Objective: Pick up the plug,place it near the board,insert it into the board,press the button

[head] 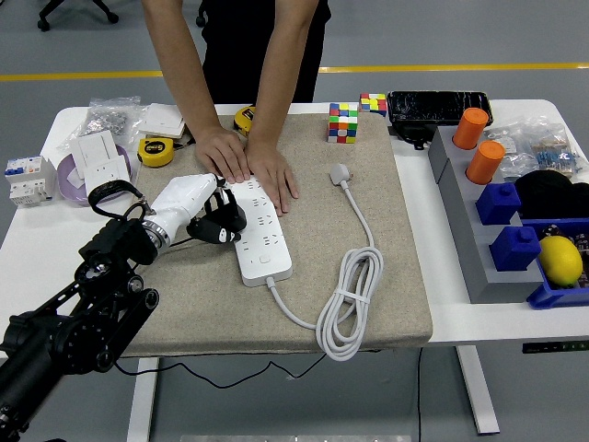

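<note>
- We see the left hand (213,219) reaching in from the lower left, its white back up and its dark fingers (228,224) curled down against the left edge of the white board (261,235), at about the middle of its length; the fingers hold a black-corded plug at the strip's side.
- We find the board lying lengthwise on a beige mat (386,276) that covers the middle of the white counter (37,241).
- We note a person standing at the far side, with both of the person's hands (248,166) flat, side by side, pressing on the board's far end.
- We see the board's own plug (340,173) lying free on the mat to the right of the board, well apart from it and from the left hand, nothing holding it.
- Its white cable (354,299) runs toward us, gathers into a coiled bundle near the mat's front edge, then curves back to the board's near end.
- We can make out the board's button at this size.
- Beyond the board's own plug, two colourful cubes (344,122) sit at the mat's far edge; yellow tape measures (158,151) lie on the counter at the left.
</note>
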